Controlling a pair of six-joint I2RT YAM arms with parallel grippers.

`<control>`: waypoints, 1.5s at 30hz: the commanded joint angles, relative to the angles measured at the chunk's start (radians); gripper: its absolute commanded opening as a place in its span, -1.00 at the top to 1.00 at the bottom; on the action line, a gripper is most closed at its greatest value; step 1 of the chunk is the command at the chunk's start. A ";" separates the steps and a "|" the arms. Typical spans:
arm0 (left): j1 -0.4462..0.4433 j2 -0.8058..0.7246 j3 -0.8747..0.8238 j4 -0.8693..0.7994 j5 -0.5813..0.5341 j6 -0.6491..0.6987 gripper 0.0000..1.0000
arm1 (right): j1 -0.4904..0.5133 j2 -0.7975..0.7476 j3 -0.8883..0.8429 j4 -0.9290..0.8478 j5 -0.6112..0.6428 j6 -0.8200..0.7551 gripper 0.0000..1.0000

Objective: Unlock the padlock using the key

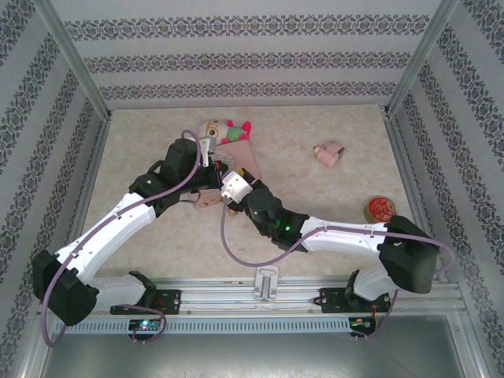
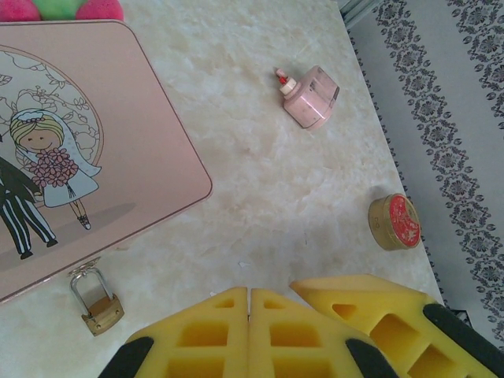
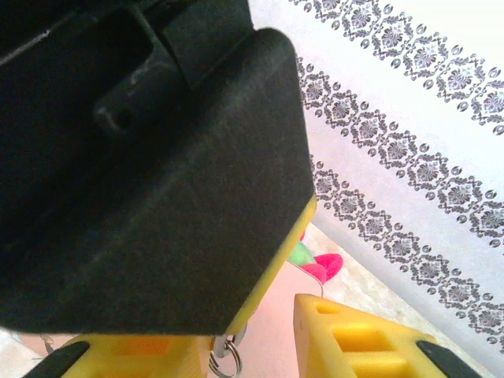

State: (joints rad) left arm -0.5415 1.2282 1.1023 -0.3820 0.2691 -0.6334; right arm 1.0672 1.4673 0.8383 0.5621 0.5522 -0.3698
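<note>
Brass padlock [image 2: 101,307], one, at box's [image 2: 118,142] near edge; bare table [image 2: 276,197] right.
Left gripper [image 2: 248,299] closed; right gripper [image 3: 252,346] half open, key ring [image 3: 224,361] between.

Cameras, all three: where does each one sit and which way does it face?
Top external: above and behind the bases, looking down on the table; left arm and right arm show.
Left wrist: on the left arm, looking down past the shut left gripper at the padlock and box.
Right wrist: on the right arm, facing the wall past the open right gripper; a black block looms close.
Shared: top external and left wrist both show the box and tin.
</note>
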 commanded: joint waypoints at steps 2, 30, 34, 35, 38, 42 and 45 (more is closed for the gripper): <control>0.007 -0.031 0.012 0.000 0.022 -0.005 1.00 | -0.014 -0.001 -0.013 0.019 -0.027 0.035 0.31; 0.009 -0.040 -0.009 0.017 0.027 -0.028 1.00 | -0.015 -0.014 -0.020 0.043 -0.023 0.026 0.17; 0.008 -0.039 -0.013 0.019 0.033 -0.027 1.00 | -0.016 -0.010 -0.010 0.058 -0.029 0.022 0.17; 0.008 -0.039 -0.013 0.020 0.033 -0.027 1.00 | -0.018 -0.007 -0.007 0.059 -0.030 0.023 0.17; 0.009 -0.041 -0.015 0.025 0.039 -0.026 1.00 | -0.023 0.002 0.002 0.058 -0.032 0.023 0.20; 0.008 -0.042 -0.015 0.023 0.041 -0.025 1.00 | -0.031 0.006 0.004 0.056 -0.043 0.035 0.31; 0.009 -0.042 -0.016 0.026 0.044 -0.023 1.00 | -0.038 0.011 0.006 0.051 -0.042 0.044 0.32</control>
State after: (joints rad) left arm -0.5411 1.2106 1.0973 -0.3771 0.2878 -0.6491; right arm 1.0424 1.4631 0.8165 0.5926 0.5053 -0.3393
